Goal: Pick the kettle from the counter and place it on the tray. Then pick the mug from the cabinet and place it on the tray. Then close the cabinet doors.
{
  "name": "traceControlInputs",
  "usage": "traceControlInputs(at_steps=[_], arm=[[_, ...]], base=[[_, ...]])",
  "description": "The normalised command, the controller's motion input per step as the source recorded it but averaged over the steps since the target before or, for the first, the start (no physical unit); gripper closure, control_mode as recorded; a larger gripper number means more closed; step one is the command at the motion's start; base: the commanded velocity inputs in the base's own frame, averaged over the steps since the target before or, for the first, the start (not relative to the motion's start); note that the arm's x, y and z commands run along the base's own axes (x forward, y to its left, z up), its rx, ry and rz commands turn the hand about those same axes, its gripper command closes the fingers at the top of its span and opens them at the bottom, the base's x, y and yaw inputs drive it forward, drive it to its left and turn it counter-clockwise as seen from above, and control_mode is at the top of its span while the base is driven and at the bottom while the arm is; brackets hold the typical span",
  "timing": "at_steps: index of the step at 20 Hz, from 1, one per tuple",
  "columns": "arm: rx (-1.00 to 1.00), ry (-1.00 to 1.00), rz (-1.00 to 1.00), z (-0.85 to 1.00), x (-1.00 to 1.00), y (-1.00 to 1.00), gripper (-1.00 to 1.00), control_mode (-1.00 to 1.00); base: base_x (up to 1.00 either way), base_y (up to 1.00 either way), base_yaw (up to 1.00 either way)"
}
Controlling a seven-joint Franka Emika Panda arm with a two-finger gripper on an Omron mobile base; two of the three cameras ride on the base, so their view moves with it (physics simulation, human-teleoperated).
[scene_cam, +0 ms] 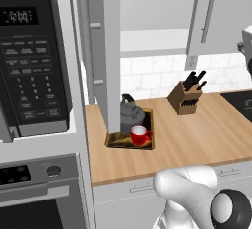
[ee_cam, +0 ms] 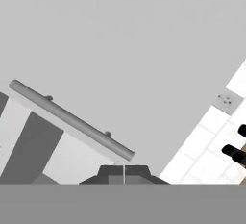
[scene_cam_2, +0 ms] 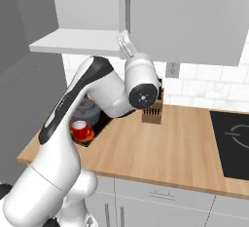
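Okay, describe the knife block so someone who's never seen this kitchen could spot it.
Find the long wooden counter under the white tiled wall. The knife block stands near its back edge, right of the tray. It is the slanted brown wooden block with black knife handles sticking out.

I logged a flat grey cabinet door (ee_cam: 144, 50) with a silver bar handle (ee_cam: 71, 119) slanting across it. My gripper (ee_cam: 124, 176), fingertips pressed together, sat just below the handle's lower end. White wall tiles (ee_cam: 202, 146) and an outlet (ee_cam: 226, 102) lay beside the door.
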Motion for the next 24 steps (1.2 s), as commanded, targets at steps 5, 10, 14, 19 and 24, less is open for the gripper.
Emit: traceControlInputs(at_steps=[5, 10, 14, 19, 24], arm=[[0.00, 0.00, 0.02, 0.02, -0.50, 0.26, 1.00, -1.00], [-0.03, 0.00, 0.05, 0.08, -0.60, 0.33, 1.00, -1.00], [-0.07, 0.00, 0.13, 0.00, -0.57, 0.49, 1.00, -1.00], [-0.07, 0.00, 0.13, 0.00, -0.41, 0.64, 1.00, -1.00], [-0.06, 0.00, 0.00, 0.00, -0.24, 0.74, 1.00, -1.00]], base=[[0.00, 0.00, 0.00], [0.00, 0.00, 0.00], [0.00, 0.00, 0.00], [0.00, 0.00, 0.00], [0.00, 0.00, 0.00]])
